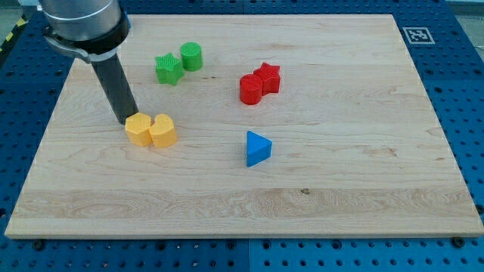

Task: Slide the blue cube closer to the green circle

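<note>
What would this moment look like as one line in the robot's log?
my tip: touching yellow pair's upper-left | blue block: untouched, centre | green circle: top-left, beside green star

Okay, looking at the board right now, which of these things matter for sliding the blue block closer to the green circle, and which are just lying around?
Part of the job:
blue block, a wedge shape rather than a clear cube
green circle
my tip, touching the yellow blocks' left edge, far from the blue one

Just lying about:
green star
red star
red cylinder
two yellow blocks

My tip (126, 121) beside yellow blocks (150, 130) — blue triangle (257, 148) apart
</note>
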